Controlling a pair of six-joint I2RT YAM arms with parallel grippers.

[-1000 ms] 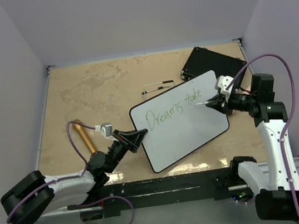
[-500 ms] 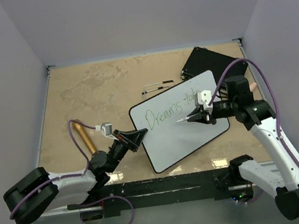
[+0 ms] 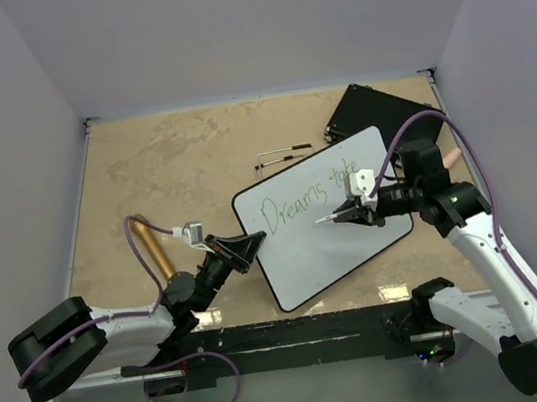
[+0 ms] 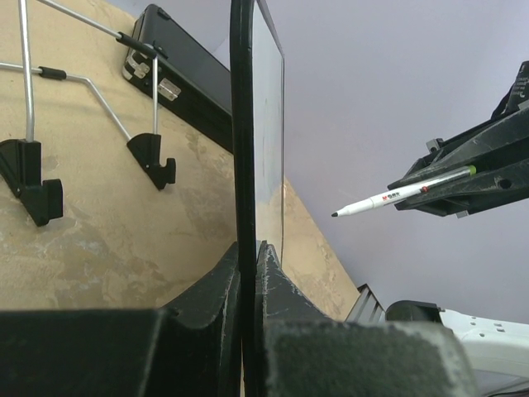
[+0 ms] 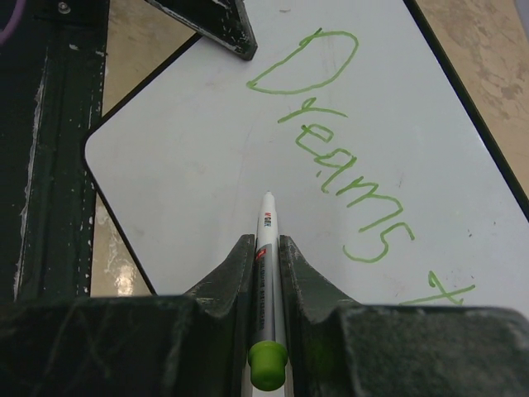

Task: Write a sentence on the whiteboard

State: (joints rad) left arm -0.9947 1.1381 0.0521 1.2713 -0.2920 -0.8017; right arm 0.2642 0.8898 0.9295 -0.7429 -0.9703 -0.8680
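Look, the left gripper (image 3: 244, 247) pinches the whiteboard (image 3: 321, 249) by its edge; the right gripper (image 5: 264, 241) grips a marker (image 5: 267, 212), tip near the green writing (image 5: 347, 198), seemingly just off the surface.

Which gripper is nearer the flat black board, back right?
Right. The right gripper is at the middle of the whiteboard, toward the black board; the left gripper clamps the whiteboard's opposite edge.

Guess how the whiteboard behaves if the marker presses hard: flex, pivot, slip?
Probably stiff: the whiteboard looks flat and framed. Clamped only at one edge by the left gripper, it may pivot under the marker. Its glossy face could let the tip skid.
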